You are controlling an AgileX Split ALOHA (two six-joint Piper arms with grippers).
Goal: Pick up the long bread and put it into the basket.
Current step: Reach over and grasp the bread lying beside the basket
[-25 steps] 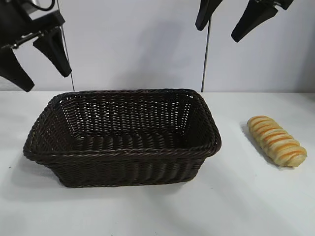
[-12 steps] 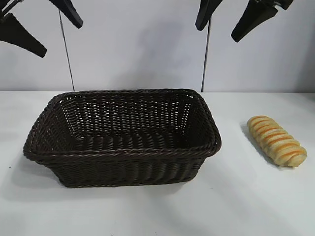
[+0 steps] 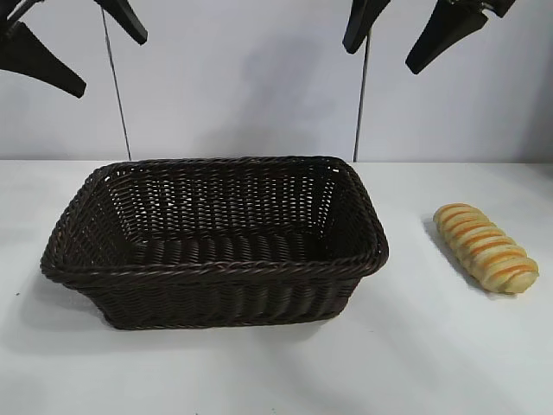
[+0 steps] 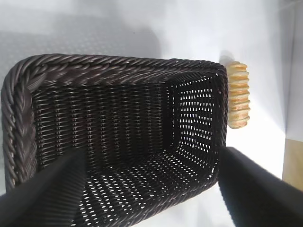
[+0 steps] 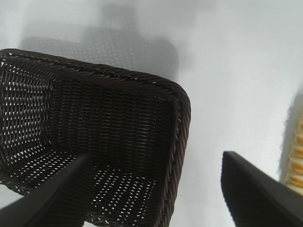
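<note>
The long bread (image 3: pixel 485 247), golden-yellow with orange-brown ridges, lies on the white table to the right of the basket (image 3: pixel 216 270), a dark brown wicker basket with nothing in it. My left gripper (image 3: pixel 73 52) hangs open high over the basket's left end. My right gripper (image 3: pixel 393 39) hangs open high above the basket's right end, left of the bread. The left wrist view looks into the basket (image 4: pixel 113 75), with the bread (image 4: pixel 238 94) just beyond its far end. In the right wrist view, one corner of the basket (image 5: pixel 180 109) shows, and the bread (image 5: pixel 297 156) sits at the frame's edge.
A white wall with two thin vertical seams (image 3: pixel 361 104) stands behind the table. Bare table (image 3: pixel 449 354) lies in front of the basket and around the bread.
My left gripper has risen from beside the basket's left end to the top left. The right gripper, the basket and the bread have stayed put.
</note>
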